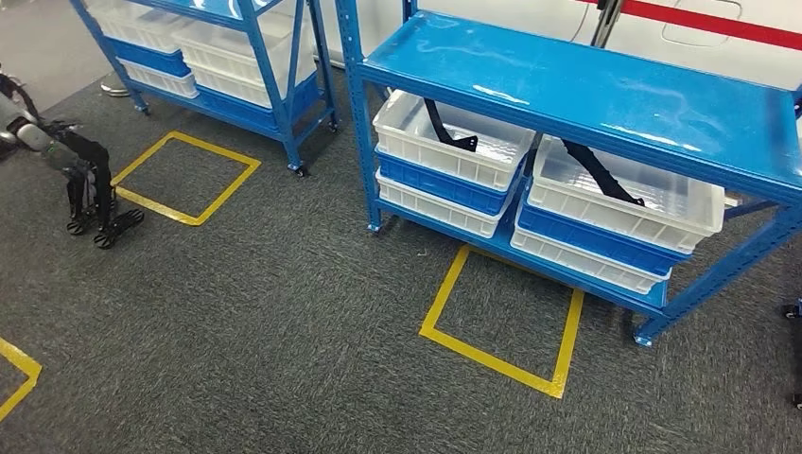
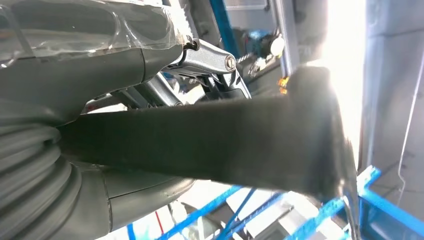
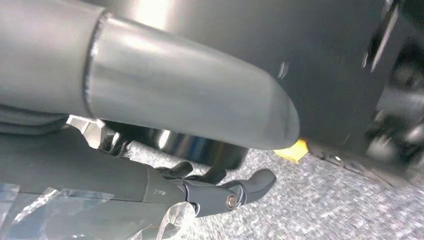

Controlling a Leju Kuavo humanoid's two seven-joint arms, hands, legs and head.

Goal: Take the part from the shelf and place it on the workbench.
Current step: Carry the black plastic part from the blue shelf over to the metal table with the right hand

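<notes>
Left hand point(image 2: 165, 100) gripping dark part point(image 2: 225, 140) — right hand point(image 3: 210, 192) empty, fingers apart

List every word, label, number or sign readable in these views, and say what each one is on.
None: no readable text in any view.
Blue shelf: no label or number on it.
White bins: unmarked on the sides that show.
Yellow tape square on the carpet: a plain floor marking, without lettering.
Red band on the wall: plain, no lettering.
Wrist views: too blurred and close to show any text.
</notes>
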